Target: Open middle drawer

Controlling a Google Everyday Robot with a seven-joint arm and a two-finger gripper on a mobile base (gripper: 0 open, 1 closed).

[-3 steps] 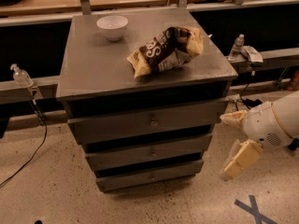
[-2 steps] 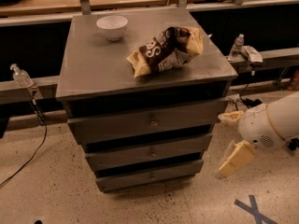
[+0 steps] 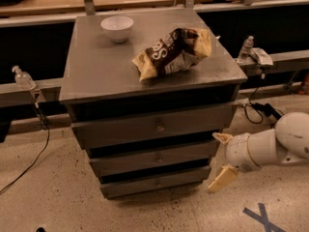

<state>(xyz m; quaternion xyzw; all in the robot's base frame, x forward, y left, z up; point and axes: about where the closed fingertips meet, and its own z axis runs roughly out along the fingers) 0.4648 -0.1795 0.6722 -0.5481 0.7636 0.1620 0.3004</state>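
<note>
Your gripper hangs at the right-hand front corner of the grey wooden cabinet, at about the height of the middle drawer. Its two tan fingers are spread wide, one above the other, with nothing between them. That spread looks like readiness to close on a handle, and the white arm reaches in from the right, low enough to stay level with the drawer.

The grey wooden middle drawer sits between the taller front above and the narrower one below. It looks pushed in, and its small round metal knob is at the centre of the front, well apart from your fingers. The white bowl and the crumpled brown-and-yellow snack bag lie on the cabinet top, out of the way.

Compared with a second ago, your gripper is lower and nearer the cabinet, while the drawers, bowl and bag have not shifted. You probably need to swing left across the front to reach the knob.
</note>
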